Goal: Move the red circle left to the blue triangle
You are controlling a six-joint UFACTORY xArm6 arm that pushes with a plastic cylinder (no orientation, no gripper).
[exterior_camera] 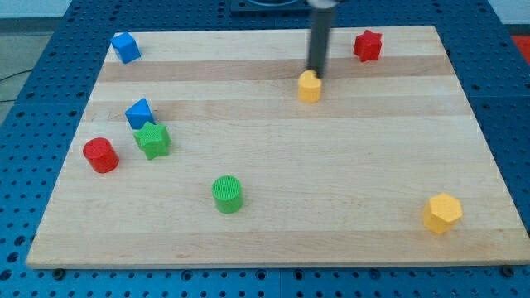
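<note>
**Bring the red circle up beside the blue triangle**

Take the blue triangle (140, 112) as your landmark. The red circle (100, 155) lies below it and a little toward the view's left, near but not touching. The green star-shaped block (153, 140) sits just under the triangle, touching or nearly so, and just to the right of the red circle.

Your tip (315, 73) is well away to the triangle's right, near the board's top edge, low down against the far side of the small yellow block (309, 86). There are no fingers on this rod, so nothing is clenched or released; it can only push.

As I judge it, the red circle has only a short way to go: upward, into the spot at the triangle's left side. To do that well, bring the tip round below the red circle, swinging wide of the green star-shaped block and the green cylinder (227, 194), which lies below and to the right of the triangle. Then push upward in a short, slow stroke through the circle's centre; an off-centre push would likely send it rolling sideways, off toward the board's left edge (62, 186) or into the green star-shaped block.

No containers are on the board; nothing holds anything.
</note>
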